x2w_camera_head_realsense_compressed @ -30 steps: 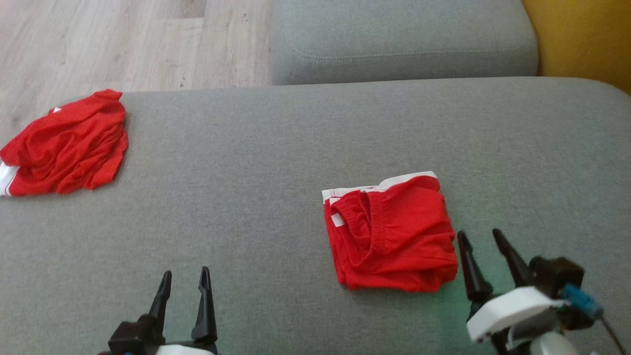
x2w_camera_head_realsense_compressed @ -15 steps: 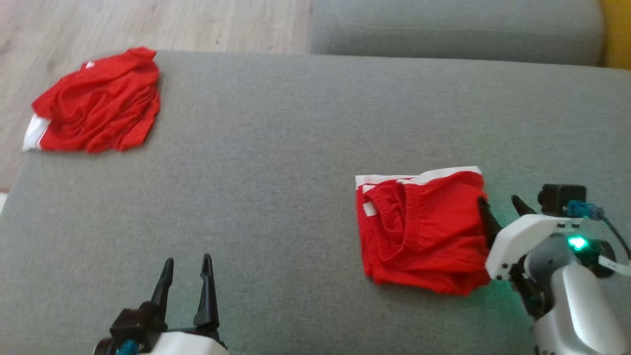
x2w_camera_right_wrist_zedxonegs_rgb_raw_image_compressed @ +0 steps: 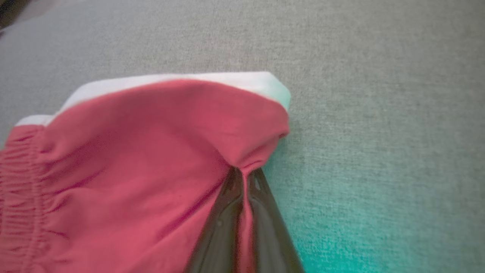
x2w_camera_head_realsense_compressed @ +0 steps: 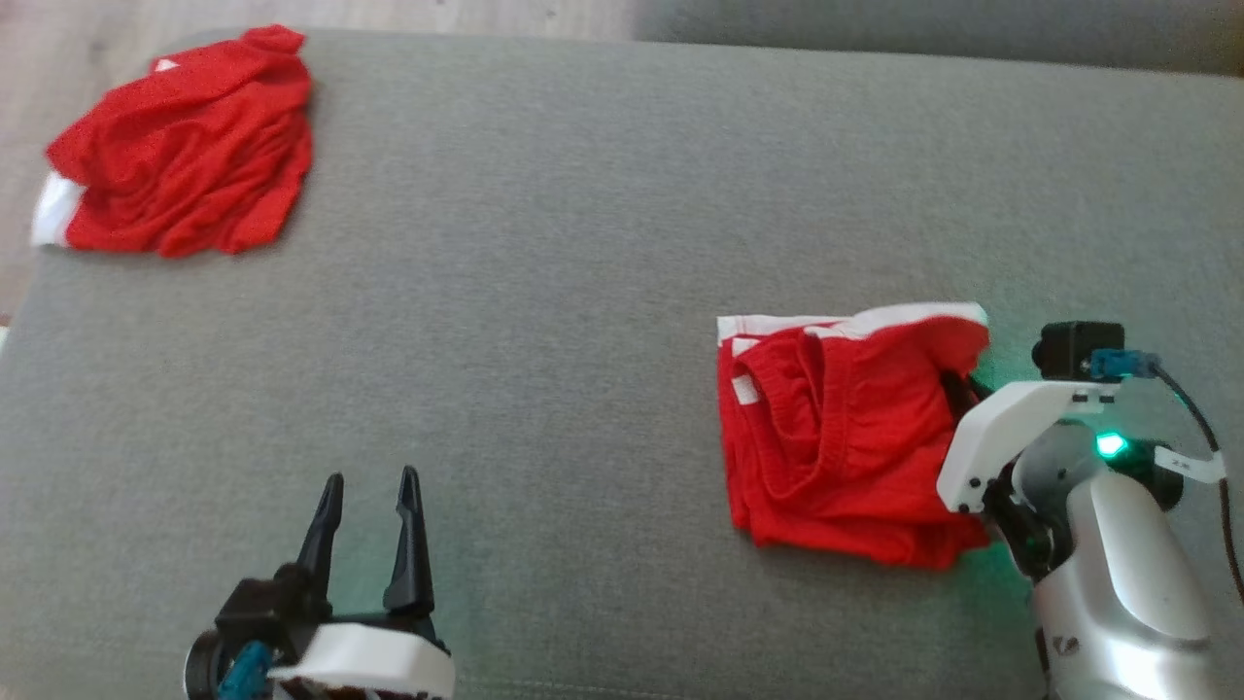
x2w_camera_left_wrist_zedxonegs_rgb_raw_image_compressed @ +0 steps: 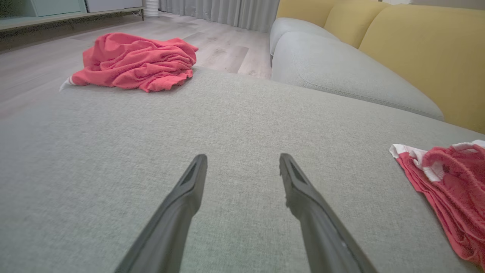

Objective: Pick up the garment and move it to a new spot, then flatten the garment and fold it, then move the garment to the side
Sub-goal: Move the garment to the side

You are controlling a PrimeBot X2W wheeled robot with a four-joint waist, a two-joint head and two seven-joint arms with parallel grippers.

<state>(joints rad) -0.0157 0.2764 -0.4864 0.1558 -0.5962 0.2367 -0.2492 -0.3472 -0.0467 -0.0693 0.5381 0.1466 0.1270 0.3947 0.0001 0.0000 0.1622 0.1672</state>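
Garment (x2w_camera_head_realsense_compressed: 836, 428) toward cushion's (x2w_camera_head_realsense_compressed: 583, 292) right edge: right gripper (x2w_camera_right_wrist_zedxonegs_rgb_raw_image_compressed: 244, 172) clamps 1 thin fold, left gripper (x2w_camera_head_realsense_compressed: 369, 481) apart; ur lift cd unfold it.

Grey fabric cushion (x2w_camera_head_realsense_compressed: 544, 321) is taken as the support surface. Folded red garment (x2w_camera_head_realsense_compressed: 875, 476) is laid on it, white band (x2w_camera_head_realsense_compressed: 855, 323) turned to the far side, elastic waistband (x2w_camera_head_realsense_compressed: 824, 418) shown on top. Its far right corner is raised off the fabric; the rest is laid flat. Crumpled red garment (x2w_camera_head_realsense_compressed: 180, 146) is placed well apart from the folded red garment, far to its left and further back, at the cushion's corner; a white strip (x2w_camera_head_realsense_compressed: 47, 209) is seen at the cushion's edge there. Second grey cushion (x2w_camera_left_wrist_zedxonegs_rgb_raw_image_compressed: 341, 72) is set behind the folded red garment, just beside the first.
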